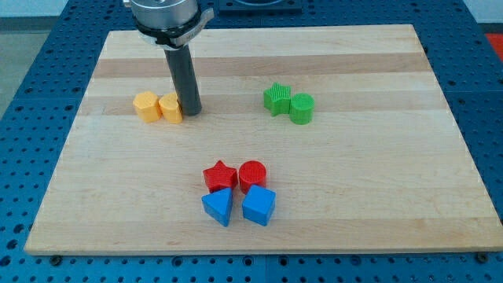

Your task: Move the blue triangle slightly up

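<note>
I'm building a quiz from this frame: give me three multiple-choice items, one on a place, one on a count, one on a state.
1. Where is my tip?
A. beside the yellow blocks
B. between the green blocks
C. on the blue triangle

2. How many blocks lie on the board?
A. six
B. eight
C. ten

3. The blue triangle is
A. alone
B. stacked on a block
C. packed against the red star

Answers: 1 A, the tip stands at the right yellow block, beside the left yellow block. 2 B, four pairs. 3 C, its top edge meets the star.
</note>
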